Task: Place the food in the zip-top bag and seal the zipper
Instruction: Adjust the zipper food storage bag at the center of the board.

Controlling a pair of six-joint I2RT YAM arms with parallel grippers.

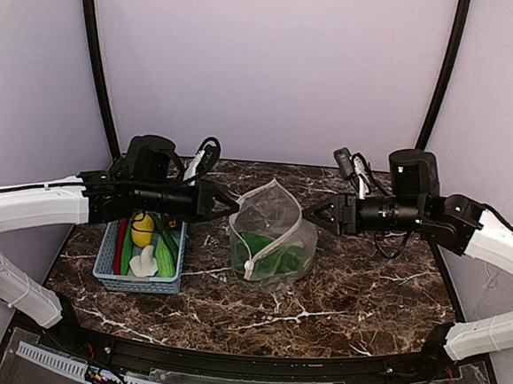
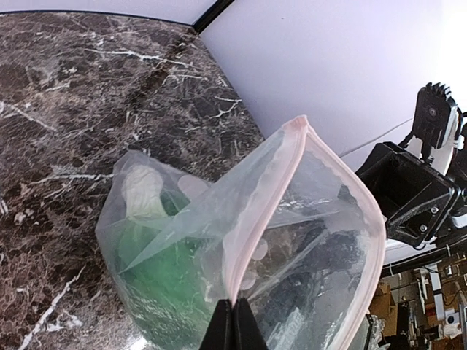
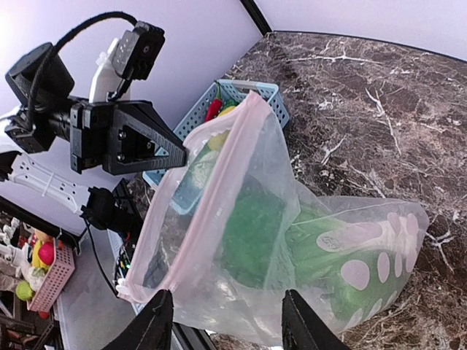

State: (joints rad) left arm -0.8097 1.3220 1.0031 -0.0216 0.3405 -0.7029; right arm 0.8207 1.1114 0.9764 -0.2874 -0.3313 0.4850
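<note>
The clear zip-top bag [image 1: 271,233] stands open mid-table with a green leafy bunch [image 1: 265,250] inside. Its pale pink zipper [image 2: 266,189] runs round the mouth. My left gripper [image 1: 231,204] is shut on the zipper at the bag's left edge, and its fingertips [image 2: 221,328] pinch the strip. My right gripper [image 1: 312,216] is open at the bag's right side; in the right wrist view [image 3: 228,324] the bag [image 3: 292,240] lies between its spread fingers. More food lies in the basket: a yellow piece [image 1: 142,229], a white piece [image 1: 144,261], green long pieces [image 1: 164,254] and a red chilli [image 1: 120,242].
The light blue plastic basket [image 1: 134,282] stands at the left of the dark marble table [image 1: 364,298], under my left arm. Pale walls and black poles close off the back. A black rail runs along the near edge.
</note>
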